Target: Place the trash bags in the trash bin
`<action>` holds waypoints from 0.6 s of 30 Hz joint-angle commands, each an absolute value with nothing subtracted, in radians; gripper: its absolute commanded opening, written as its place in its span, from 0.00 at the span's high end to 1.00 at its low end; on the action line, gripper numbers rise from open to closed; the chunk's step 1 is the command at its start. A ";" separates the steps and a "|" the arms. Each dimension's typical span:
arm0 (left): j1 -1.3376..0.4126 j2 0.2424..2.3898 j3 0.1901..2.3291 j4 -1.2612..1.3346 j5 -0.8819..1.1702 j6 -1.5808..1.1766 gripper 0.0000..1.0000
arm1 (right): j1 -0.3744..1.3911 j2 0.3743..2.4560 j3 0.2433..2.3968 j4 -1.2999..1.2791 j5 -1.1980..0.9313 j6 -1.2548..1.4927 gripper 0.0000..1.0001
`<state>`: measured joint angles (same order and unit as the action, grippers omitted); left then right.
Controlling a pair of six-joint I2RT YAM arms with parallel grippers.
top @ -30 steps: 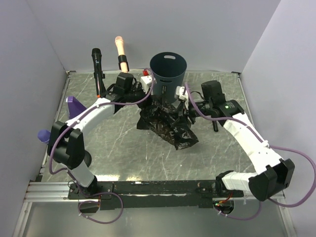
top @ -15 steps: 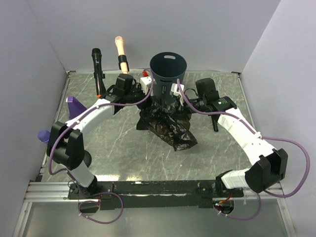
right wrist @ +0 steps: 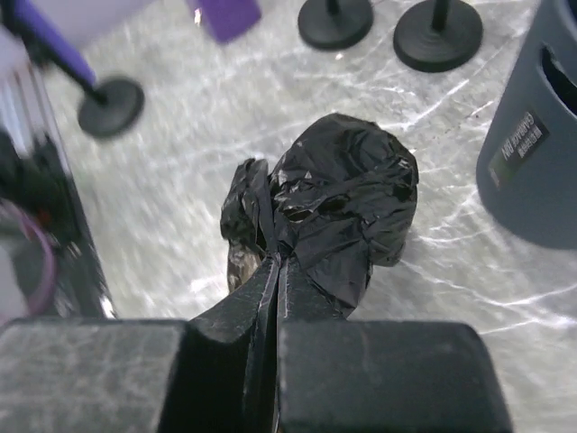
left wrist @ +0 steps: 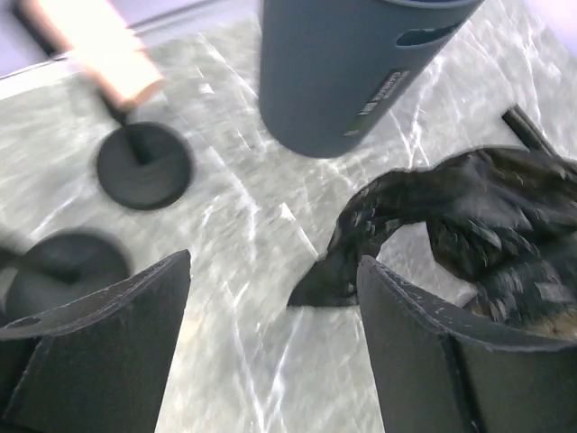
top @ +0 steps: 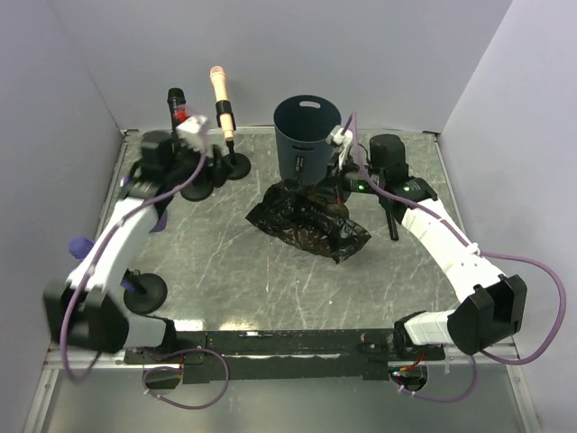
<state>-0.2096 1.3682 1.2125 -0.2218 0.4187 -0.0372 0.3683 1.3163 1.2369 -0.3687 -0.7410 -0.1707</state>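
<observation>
The dark blue-grey trash bin [top: 306, 135] stands upright at the back middle of the table, and it also fills the top of the left wrist view [left wrist: 352, 72]. The black crumpled trash bags [top: 306, 224] lie in a heap just in front of it. My right gripper [top: 332, 188] is shut on a fold at the top of the bags [right wrist: 352, 194], its fingertips [right wrist: 278, 254] pinching the plastic. My left gripper [top: 204, 166] hangs open to the left of the bin. Nothing is between its fingers [left wrist: 433, 343], and the bags [left wrist: 469, 225] are beyond them to the right.
A black microphone [top: 176, 99] and a pink one [top: 219, 90] stand on round black bases [top: 236, 165] at the back left. Purple pieces [top: 135, 194] and another black base [top: 144, 290] sit along the left wall. A thin black rod [top: 390, 221] lies right of the bags.
My left gripper let go of the bags, opened and swung back to the left. My right gripper moved in and shut on the bags, which shifted slightly right.
</observation>
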 commanded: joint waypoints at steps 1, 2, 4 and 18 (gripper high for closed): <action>-0.179 1.168 1.057 -0.259 0.574 -0.092 0.24 | 0.310 1.305 1.198 -0.155 -0.735 0.167 1.00; -0.181 1.145 1.020 -0.256 0.691 -0.095 0.25 | 0.286 1.311 1.187 -0.117 -0.738 0.234 1.00; -0.189 1.115 0.921 -0.168 0.799 -0.214 0.27 | 0.261 1.330 1.170 -0.060 -0.735 0.332 1.00; -0.445 1.334 0.721 0.366 0.618 -0.766 0.17 | 0.304 1.448 1.249 -0.066 -0.686 0.387 1.00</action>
